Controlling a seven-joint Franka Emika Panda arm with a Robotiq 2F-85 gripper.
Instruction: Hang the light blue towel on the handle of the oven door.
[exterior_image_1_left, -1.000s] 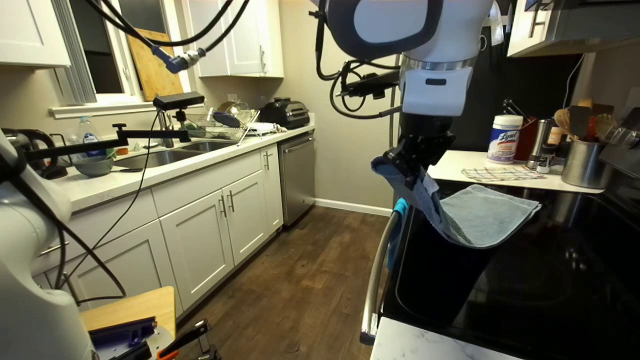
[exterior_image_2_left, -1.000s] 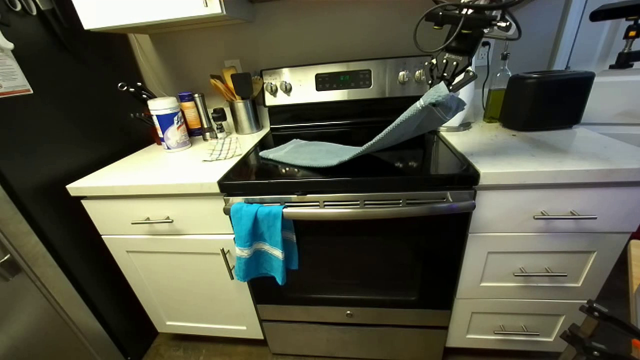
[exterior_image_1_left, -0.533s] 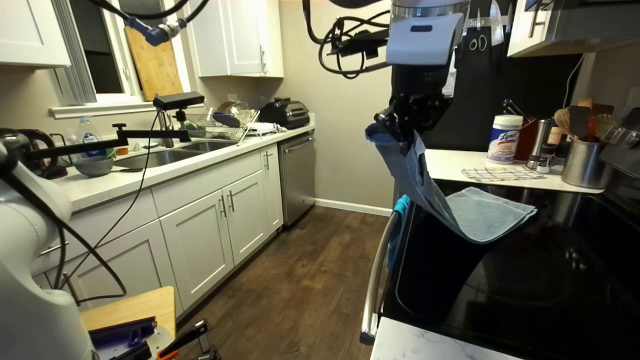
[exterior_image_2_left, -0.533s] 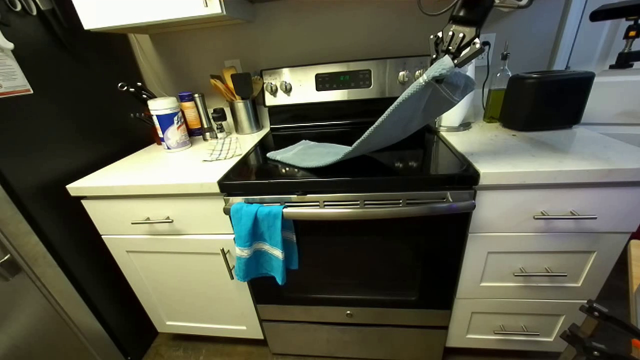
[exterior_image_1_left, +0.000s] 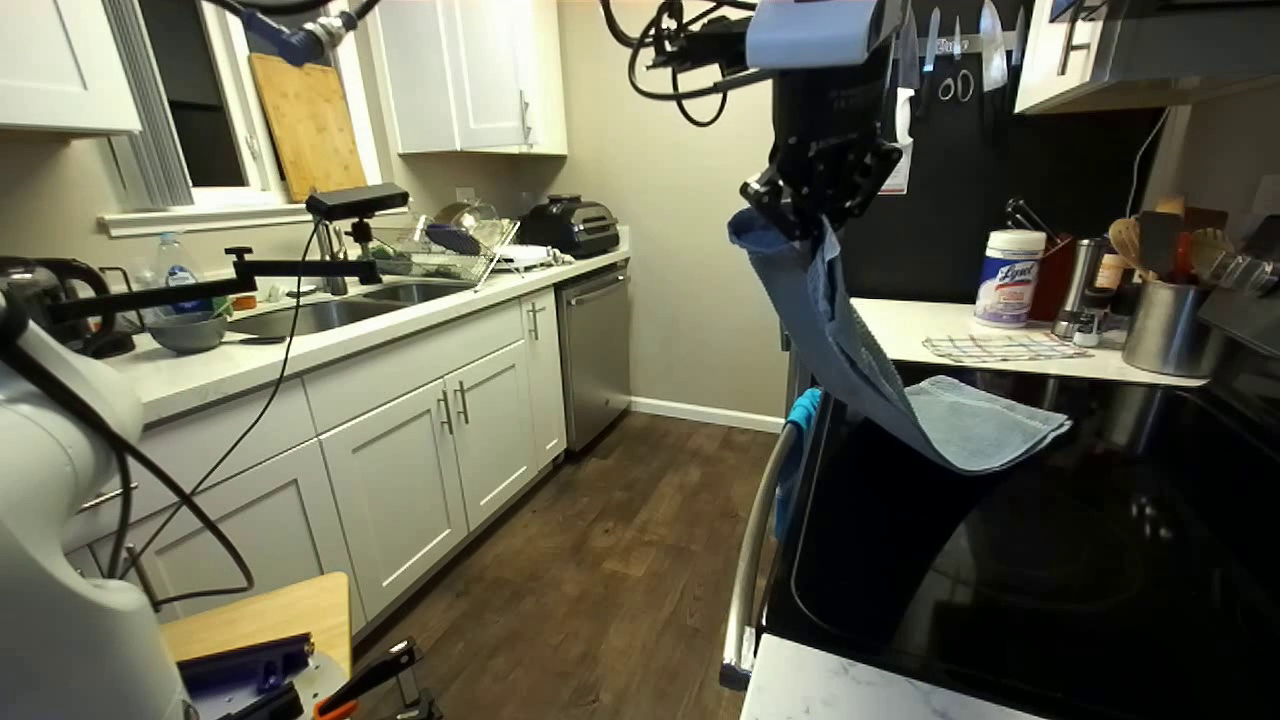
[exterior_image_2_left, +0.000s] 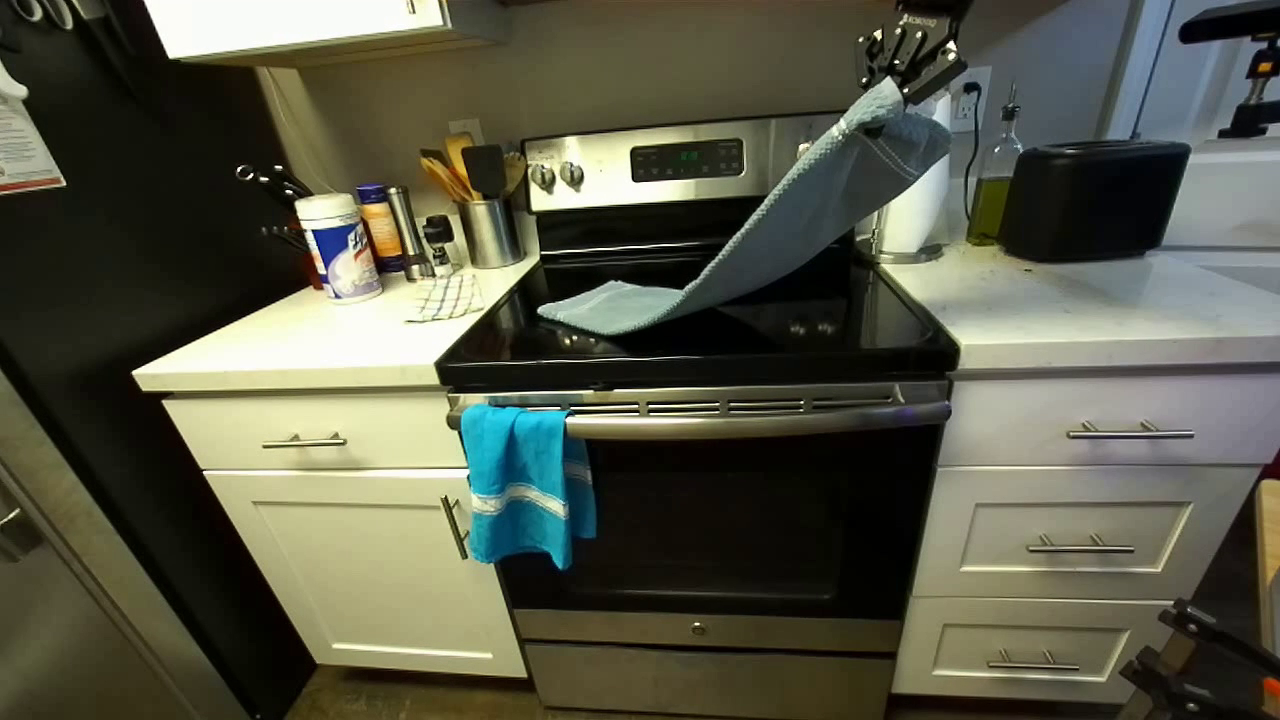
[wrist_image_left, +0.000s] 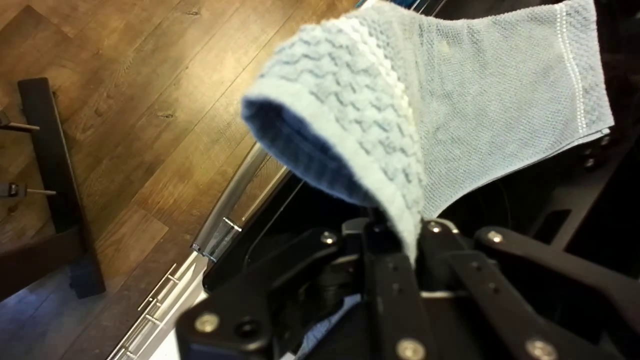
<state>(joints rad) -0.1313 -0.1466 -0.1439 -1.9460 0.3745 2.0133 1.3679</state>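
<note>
Gripper (exterior_image_2_left: 900, 88) is higher than a second ago, fingers (wrist_image_left: 395, 282) pinching the towel (exterior_image_2_left: 800, 222) by one end. Far end's still on the stove (exterior_image_2_left: 850, 342), so reaching the handle (exterior_image_2_left: 740, 427) probably takes more lift.

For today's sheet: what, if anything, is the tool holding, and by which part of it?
The tool holds the light blue towel by the edge of its raised end; the opposite end lies on the stove top.
</note>
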